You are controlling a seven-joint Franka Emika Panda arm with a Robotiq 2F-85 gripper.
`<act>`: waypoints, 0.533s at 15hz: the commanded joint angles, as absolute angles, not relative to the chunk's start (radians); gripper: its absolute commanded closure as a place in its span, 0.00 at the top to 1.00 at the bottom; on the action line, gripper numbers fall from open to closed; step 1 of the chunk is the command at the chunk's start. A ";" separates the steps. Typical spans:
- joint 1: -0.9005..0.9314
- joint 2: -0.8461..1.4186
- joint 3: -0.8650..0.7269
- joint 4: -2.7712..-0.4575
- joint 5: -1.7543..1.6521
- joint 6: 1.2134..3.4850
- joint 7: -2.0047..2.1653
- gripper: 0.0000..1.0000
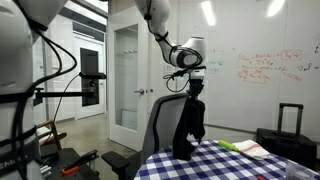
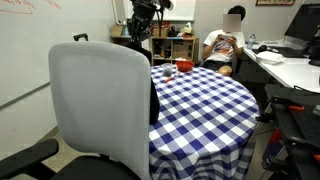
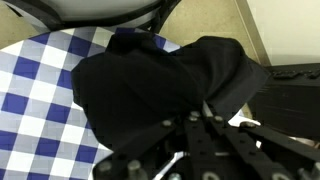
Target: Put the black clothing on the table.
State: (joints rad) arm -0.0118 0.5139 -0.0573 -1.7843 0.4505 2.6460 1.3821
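The black clothing (image 1: 189, 125) hangs limp from my gripper (image 1: 193, 88), right beside the grey back of the office chair (image 1: 163, 125). Its lower end reaches the near edge of the table with the blue-and-white checkered cloth (image 1: 235, 165). In the wrist view the clothing (image 3: 140, 85) bunches under the gripper (image 3: 203, 110), partly over the table (image 3: 35, 85). The gripper is shut on the clothing. In an exterior view the gripper (image 2: 140, 22) is above the chair back (image 2: 100, 105), which hides most of the cloth, with the table (image 2: 205, 100) beyond.
A black suitcase (image 1: 285, 135) stands past the table. A folded towel and a green item (image 1: 243, 148) lie on the cloth, and a small red object (image 2: 170, 70) sits at its far side. A seated person (image 2: 225, 45) and desks (image 2: 285, 70) are behind.
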 commanded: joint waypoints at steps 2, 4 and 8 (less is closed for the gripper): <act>-0.028 0.448 -0.055 -1.903 0.493 2.752 1.395 0.01; -0.041 0.411 -0.053 -1.979 0.521 2.814 1.389 0.01; -0.070 0.337 -0.054 -2.139 0.605 2.942 1.397 0.01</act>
